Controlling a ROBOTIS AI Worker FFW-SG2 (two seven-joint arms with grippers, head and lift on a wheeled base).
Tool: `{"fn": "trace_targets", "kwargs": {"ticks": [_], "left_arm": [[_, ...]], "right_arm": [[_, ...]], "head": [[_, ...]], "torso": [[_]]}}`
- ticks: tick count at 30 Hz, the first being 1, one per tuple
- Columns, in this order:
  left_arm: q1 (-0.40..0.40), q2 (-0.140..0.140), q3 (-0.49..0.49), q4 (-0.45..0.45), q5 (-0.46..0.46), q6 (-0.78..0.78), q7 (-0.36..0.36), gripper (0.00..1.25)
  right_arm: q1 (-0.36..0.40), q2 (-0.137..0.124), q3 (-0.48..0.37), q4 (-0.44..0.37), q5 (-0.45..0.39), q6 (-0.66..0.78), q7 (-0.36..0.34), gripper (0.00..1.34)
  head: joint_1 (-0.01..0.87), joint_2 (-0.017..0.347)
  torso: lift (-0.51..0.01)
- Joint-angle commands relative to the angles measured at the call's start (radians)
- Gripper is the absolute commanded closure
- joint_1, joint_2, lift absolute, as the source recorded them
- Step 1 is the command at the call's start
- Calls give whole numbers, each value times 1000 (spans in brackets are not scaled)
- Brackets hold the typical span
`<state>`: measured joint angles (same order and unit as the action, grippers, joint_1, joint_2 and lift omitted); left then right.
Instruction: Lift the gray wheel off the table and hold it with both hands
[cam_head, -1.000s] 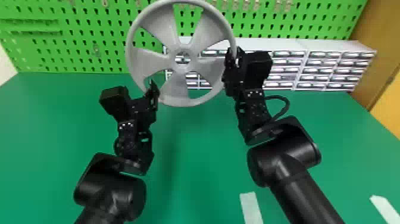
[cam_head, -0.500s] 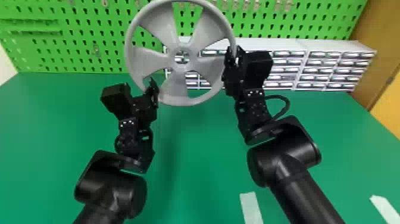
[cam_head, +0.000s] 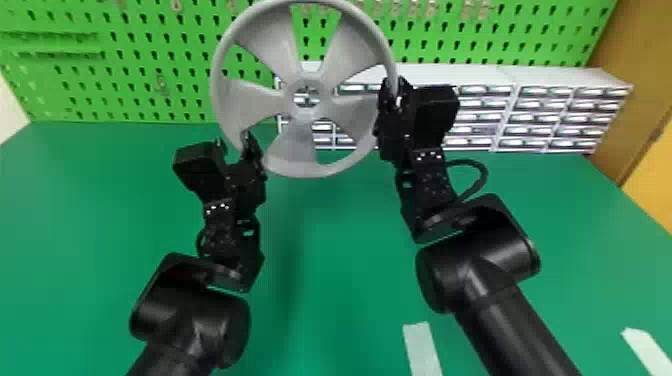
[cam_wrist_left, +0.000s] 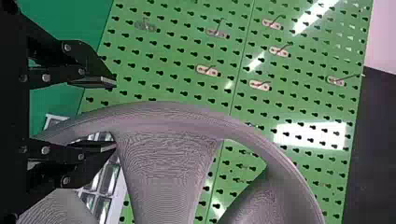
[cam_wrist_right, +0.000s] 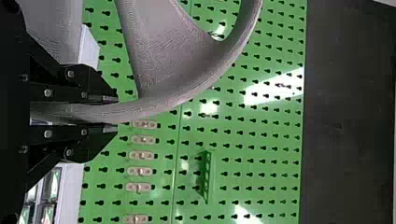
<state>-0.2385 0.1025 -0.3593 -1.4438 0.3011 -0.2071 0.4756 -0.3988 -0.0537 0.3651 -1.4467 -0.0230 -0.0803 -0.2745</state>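
The gray wheel (cam_head: 305, 120) is held roughly upright and looks lifted clear of the table (cam_head: 345, 260), its face toward the head camera. On one side the right gripper (cam_head: 395, 89) pinches the rim between its fingers; opposite and lower, the left gripper (cam_head: 233, 143) has its fingers spread, the rim passing between them. So the lift seems done and the two-handed hold is the step in hand: the left should close squarely, without pushing the wheel round. Behind stand the drawer units (cam_head: 497, 117) and green pegboard (cam_head: 165, 65), so room lies nearer the robot, over bare table.
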Motion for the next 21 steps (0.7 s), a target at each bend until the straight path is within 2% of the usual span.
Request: {"fn": "trace_targets", "kwargs": {"ticks": [1, 3, 21], "left_arm": [[-2, 9, -23, -9, 12, 8, 31, 837], [-2, 16, -29, -20, 16, 12, 46, 903], [-9, 23, -32, -33, 43, 14, 52, 943]], "right_arm": [[0, 0, -1, 0, 0, 2, 0, 1090], [0, 0, -1, 0, 0, 4, 0, 1090], [0, -2, 5, 0, 3, 5, -3, 1090]], "head": [[711, 15], [711, 15], [711, 15]], "torso": [[-98], [-98], [-98]]}}
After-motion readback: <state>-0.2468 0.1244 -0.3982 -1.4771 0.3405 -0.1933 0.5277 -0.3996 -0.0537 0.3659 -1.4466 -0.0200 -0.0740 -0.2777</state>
